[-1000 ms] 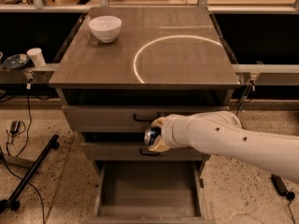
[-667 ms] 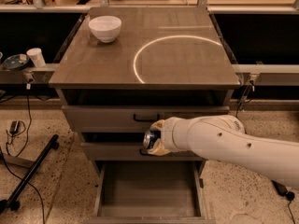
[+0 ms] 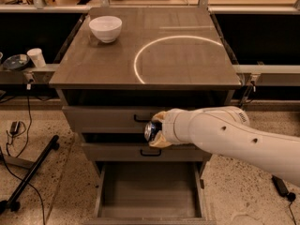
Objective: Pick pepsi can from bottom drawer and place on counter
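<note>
- The bottom drawer (image 3: 150,191) stands open below; a slip would drop the can back in.
- The gripper (image 3: 158,130) is clamped on the pepsi can (image 3: 151,131), in front of the upper drawers (image 3: 108,118). Lifting straight up could clip the bench (image 3: 103,64) edge.
- The white bowl (image 3: 105,28) sits far left, well apart.

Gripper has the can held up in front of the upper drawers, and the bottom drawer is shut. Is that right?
Not quite. The camera view shows the bottom drawer pulled open, not shut. The rest holds: the gripper has the can held up in front of the upper drawers.
</note>
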